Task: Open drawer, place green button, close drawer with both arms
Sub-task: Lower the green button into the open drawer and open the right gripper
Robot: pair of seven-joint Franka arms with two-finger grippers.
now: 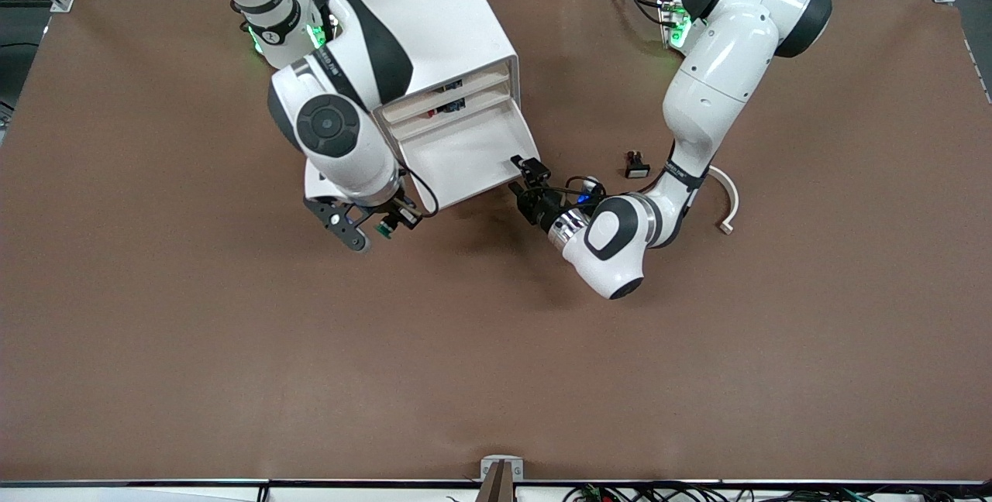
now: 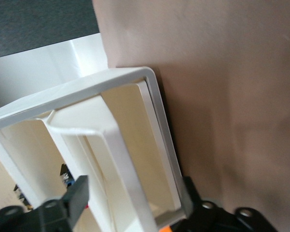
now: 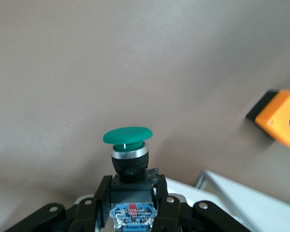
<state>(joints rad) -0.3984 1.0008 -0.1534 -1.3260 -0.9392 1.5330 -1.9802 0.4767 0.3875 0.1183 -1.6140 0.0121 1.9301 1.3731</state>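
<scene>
The white cabinet (image 1: pixel 434 29) has its drawer (image 1: pixel 465 165) pulled open, and what shows of the tray is bare. My left gripper (image 1: pixel 525 177) is at the drawer's front corner toward the left arm's end. In the left wrist view its fingers (image 2: pixel 75 198) stand on either side of the drawer's front wall (image 2: pixel 130 179), open. My right gripper (image 1: pixel 385 225) is shut on the button (image 1: pixel 383 229), over the table beside the drawer's corner toward the right arm's end. In the right wrist view the button's green cap (image 3: pixel 128 135) sticks out from between the fingers (image 3: pixel 102 191).
A small black-and-white switch (image 1: pixel 637 165) and a curved white piece (image 1: pixel 728 204) lie on the brown table toward the left arm's end. An orange box with a hole (image 3: pixel 281 118) lies on the table in the right wrist view. Small parts sit in the upper drawers (image 1: pixel 453 105).
</scene>
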